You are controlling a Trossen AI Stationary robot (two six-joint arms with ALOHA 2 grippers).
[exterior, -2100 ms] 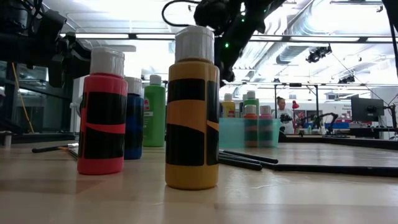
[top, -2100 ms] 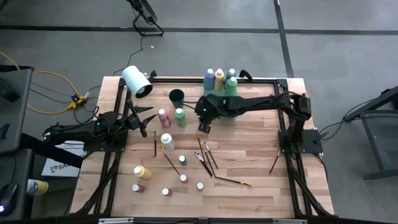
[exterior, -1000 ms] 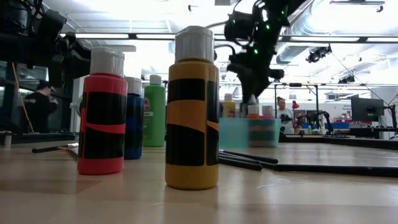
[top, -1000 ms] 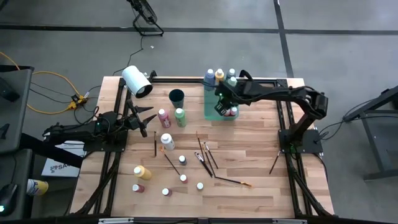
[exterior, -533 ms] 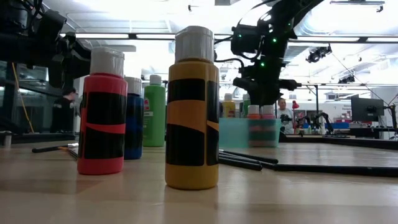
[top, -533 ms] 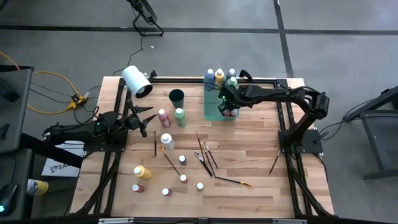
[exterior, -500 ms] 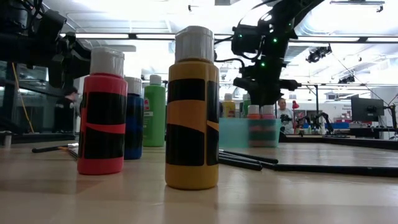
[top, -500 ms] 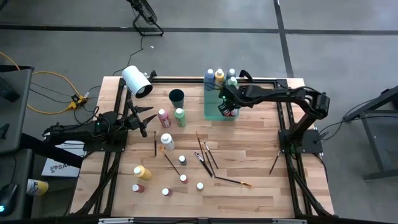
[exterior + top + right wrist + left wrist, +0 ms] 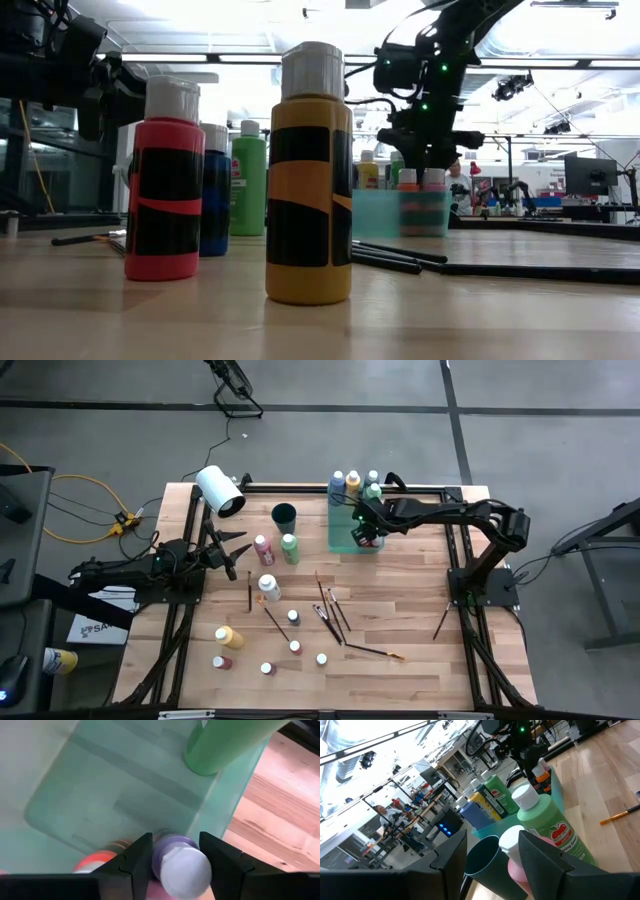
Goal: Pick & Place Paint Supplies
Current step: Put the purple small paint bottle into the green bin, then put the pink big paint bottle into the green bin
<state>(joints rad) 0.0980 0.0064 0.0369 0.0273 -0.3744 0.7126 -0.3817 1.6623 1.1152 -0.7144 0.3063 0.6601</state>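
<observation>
My right gripper point(image 9: 366, 540) hangs, pointing steeply down, over the near end of the translucent green tray point(image 9: 340, 532). It is open, with its fingers on either side of a lilac paint bottle's white cap point(image 9: 184, 867). That bottle stands upright on the tray floor beside an orange-red bottle point(image 9: 95, 862). Several more bottles point(image 9: 353, 482) stand at the tray's far end. A pink bottle point(image 9: 264, 548) and a green one point(image 9: 290, 547) stand on the table ahead of my left gripper point(image 9: 236, 556), which waits open at the left edge. My right gripper comes from above, its fingers on both sides of the lilac bottle's cap point(image 9: 184, 867). A strip of the lilac body point(image 9: 159, 851) shows between the cap and one finger. Whether the other finger touches the cap I cannot tell.
Loose on the table are a white bottle point(image 9: 269, 587), a yellow one point(image 9: 228, 636), a red one point(image 9: 221, 662), several small bottles point(image 9: 295, 647) and dark-handled brushes point(image 9: 330, 610). A dark cup point(image 9: 284, 515) and a white roll point(image 9: 220, 490) stand at the far left.
My right gripper has come down over the near end of the green tray, and its wrist has rolled. For the last half second it has kept still.
</observation>
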